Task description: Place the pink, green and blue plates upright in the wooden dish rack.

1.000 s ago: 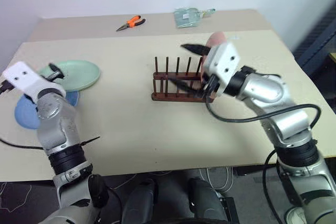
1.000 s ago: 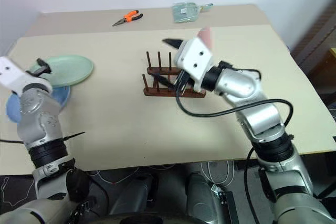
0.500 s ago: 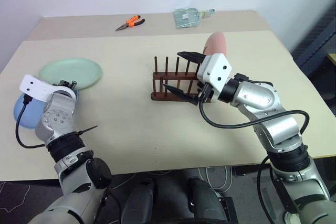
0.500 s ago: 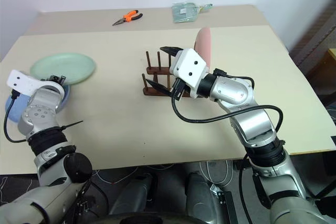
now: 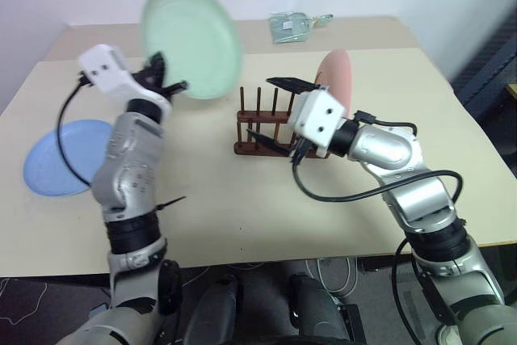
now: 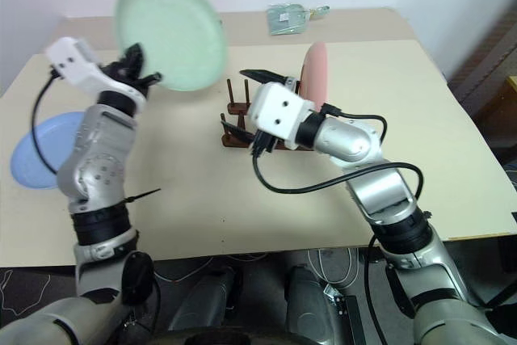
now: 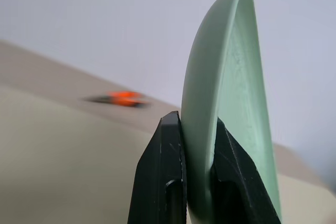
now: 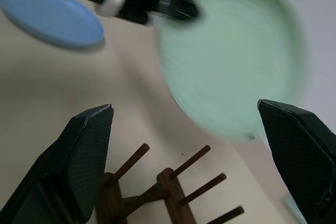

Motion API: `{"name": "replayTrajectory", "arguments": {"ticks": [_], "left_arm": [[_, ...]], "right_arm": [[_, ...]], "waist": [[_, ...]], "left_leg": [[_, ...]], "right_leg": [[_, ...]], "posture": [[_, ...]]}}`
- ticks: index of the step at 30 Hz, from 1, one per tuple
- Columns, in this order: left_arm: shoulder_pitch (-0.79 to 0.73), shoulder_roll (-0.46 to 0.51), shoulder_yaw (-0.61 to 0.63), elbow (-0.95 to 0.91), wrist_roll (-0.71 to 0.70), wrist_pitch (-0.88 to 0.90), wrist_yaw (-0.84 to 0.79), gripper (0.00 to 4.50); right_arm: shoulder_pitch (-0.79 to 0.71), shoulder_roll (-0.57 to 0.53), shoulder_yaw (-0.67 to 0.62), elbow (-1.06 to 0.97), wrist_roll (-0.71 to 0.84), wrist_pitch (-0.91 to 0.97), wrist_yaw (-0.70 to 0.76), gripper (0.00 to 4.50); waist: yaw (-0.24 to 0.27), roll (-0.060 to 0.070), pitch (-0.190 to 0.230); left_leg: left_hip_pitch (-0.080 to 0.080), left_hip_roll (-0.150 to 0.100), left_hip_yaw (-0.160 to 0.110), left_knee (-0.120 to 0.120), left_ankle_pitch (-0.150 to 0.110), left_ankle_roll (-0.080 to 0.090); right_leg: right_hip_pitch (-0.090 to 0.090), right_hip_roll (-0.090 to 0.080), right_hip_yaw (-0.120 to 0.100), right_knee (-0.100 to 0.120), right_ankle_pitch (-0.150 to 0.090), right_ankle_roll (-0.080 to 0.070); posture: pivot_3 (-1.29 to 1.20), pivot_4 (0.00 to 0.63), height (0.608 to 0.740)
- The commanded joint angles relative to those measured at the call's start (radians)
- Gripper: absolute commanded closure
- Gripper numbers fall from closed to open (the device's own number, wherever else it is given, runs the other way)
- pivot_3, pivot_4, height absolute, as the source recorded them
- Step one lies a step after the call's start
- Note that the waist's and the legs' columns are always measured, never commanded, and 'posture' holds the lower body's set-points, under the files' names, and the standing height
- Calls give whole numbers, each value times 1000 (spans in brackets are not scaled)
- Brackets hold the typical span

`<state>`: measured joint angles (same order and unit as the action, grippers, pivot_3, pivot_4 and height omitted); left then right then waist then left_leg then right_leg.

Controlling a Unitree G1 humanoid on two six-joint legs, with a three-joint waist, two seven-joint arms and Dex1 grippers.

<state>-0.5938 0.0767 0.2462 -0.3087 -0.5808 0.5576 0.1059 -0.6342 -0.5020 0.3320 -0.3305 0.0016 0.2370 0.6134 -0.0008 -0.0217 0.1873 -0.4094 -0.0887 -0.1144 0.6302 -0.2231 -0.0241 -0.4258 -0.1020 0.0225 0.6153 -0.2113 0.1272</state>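
Green plate [image 5: 191,39] held up in the air by left gripper [image 5: 168,80], fingers [image 7: 167,171] pinched on its lower rim (one finger each side of the rim, seen in the left wrist view). Plate is tilted, well above the table [image 5: 242,199], over the area between the left edge and the wooden dish rack [image 5: 271,129]. Rack sits near the table's middle, a bit toward the far edge. Pink plate [image 5: 337,80] stands upright at the rack's right end. Blue plate [image 5: 62,156] lies flat near the table's left edge. Right gripper [image 5: 275,111] is up above the rack, level, jaws wide apart, holding nothing; its lower finger is well above the rack's front bar, not touching. Orange pliers [image 7: 121,98] lie on the far part of the table, and a clear bag [image 5: 294,25] sits at the far edge.
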Motion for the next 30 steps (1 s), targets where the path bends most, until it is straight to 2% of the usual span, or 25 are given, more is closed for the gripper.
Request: {"name": "replayTrajectory", "arguments": {"ticks": [1,3,6,12,13,17,20,21,24,26,28,30], "left_arm": [[-2,-35,-46,-131,-55,38,15,4371],[3,-61,-64,-167,-88,66,25,4371],[25,-66,-77,-194,-103,92,27,4439],[54,-51,-71,-210,-123,111,19,4439],[56,-49,-71,-212,-128,113,15,4439],[24,-50,-28,-204,-167,87,15,2842],[-21,-33,42,-177,-155,16,36,1353],[-28,-29,55,-172,-152,5,42,1353],[-56,108,145,-77,-5,-105,50,1353],[3,244,150,-5,134,-177,7,1353],[114,353,113,49,234,-242,-84,1353],[210,409,54,63,287,-295,-170,1353]], "right_arm": [[-84,50,43,102,-133,-93,-62,0],[-119,81,52,167,-173,-116,-85,0],[-139,96,58,236,-230,-140,-99,845],[-137,113,42,249,-266,-157,-102,4042],[-135,115,42,248,-269,-161,-100,4451],[-126,117,52,242,-298,-189,-101,4500],[-119,123,45,239,-308,-194,-105,4500],[-115,124,43,235,-309,-193,-105,4500],[-88,147,-14,206,-243,-177,-114,4500],[-47,189,-105,126,-85,-112,-87,4500],[9,260,-209,4,147,25,-74,4500],[42,320,-284,-87,334,175,-92,4500]], "waist": [[-14,0,0],[-18,0,0],[-16,0,0],[-12,0,0],[-12,0,0],[-12,0,0],[-12,0,0],[-13,0,0],[-15,0,0],[-19,1,0],[-19,1,0],[-15,2,0]], "left_leg": [[0,0,0,0,1,-1],[1,1,0,0,1,-2],[1,1,0,-1,1,-2],[0,1,0,-1,1,-2],[0,1,-1,-1,1,-2],[0,1,-1,0,1,-2],[0,1,-1,0,1,-2],[0,1,-1,0,1,-2],[1,1,0,-1,1,-2],[1,1,0,-2,2,-3],[1,1,0,-3,2,-3],[1,2,-1,-4,2,-3]], "right_leg": [[0,0,0,0,0,0],[0,2,1,1,1,-1],[0,3,1,1,1,-2],[0,3,1,0,1,-2],[0,3,1,0,1,-2],[0,3,1,0,1,-2],[0,3,1,0,1,-2],[0,3,1,0,1,-2],[0,4,1,0,1,-2],[-1,4,1,1,1,-2],[-2,5,2,1,1,-3],[-2,5,2,1,1,-3]], "posture": [[0,150,732],[0,150,732],[0,150,732],[0,150,732],[0,150,732],[0,150,732],[0,150,732],[0,150,732],[0,150,732],[0,150,732],[0,150,732],[0,150,732]]}}
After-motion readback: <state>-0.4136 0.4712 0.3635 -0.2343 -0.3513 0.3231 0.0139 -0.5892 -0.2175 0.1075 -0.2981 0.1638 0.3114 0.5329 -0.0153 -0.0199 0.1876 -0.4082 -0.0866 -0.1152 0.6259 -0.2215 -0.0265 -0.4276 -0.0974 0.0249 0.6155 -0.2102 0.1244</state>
